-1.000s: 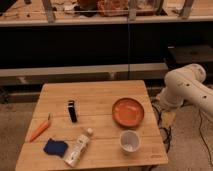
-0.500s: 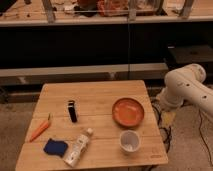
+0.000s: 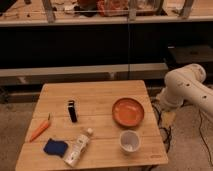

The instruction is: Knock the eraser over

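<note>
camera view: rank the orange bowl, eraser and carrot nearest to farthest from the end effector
The end effector hangs beside the table, off its right edge.
1. Orange bowl, table's right side.
2. Eraser, upright, left of centre.
3. Carrot, near the left edge.

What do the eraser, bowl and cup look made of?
Eraser: matte black with a pale band at the top, likely rubber or plastic.
Bowl: smooth orange with a slight sheen, probably plastic.
Cup: plain white, paper or plastic; can't tell which.
Tool: hangs off the table's right edge, apart from all three.
</note>
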Robot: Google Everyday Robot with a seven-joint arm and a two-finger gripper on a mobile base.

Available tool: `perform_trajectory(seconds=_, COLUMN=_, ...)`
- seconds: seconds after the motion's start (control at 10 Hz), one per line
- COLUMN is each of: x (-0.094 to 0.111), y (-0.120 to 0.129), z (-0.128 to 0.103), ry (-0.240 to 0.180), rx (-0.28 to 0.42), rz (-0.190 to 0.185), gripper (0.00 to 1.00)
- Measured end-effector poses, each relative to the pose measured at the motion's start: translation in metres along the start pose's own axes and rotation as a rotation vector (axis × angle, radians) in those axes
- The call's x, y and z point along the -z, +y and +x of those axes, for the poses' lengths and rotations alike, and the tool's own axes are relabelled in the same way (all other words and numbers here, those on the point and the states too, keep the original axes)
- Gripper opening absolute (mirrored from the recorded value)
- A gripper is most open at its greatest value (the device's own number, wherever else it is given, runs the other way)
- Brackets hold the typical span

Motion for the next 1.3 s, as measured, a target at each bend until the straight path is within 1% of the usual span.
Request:
perform_trajectory(seconds=0.1, x=-0.001, y=-0.003, z=-0.003, ry=-0.004, rx=0.006, rz=0.008, gripper=0.8)
perform_trajectory(seconds=0.2, x=-0.002, y=-0.01, z=-0.012, ry=-0.009, rx=0.021, rz=0.014, gripper=0.8)
perform_trajectory(seconds=0.3, x=-0.002, y=-0.012, z=-0.014, ry=-0.01, rx=0.025, rz=0.017, gripper=0.8)
perform_trajectory(seconds=0.5, x=-0.002, y=-0.011, z=-0.011, ry=-0.008, rx=0.02, rz=0.02, gripper=0.8)
perform_trajectory(seconds=1.3, x=-0.004, y=-0.021, z=-0.026, ry=-0.018, rx=0.047, rz=0.048, gripper=0.8)
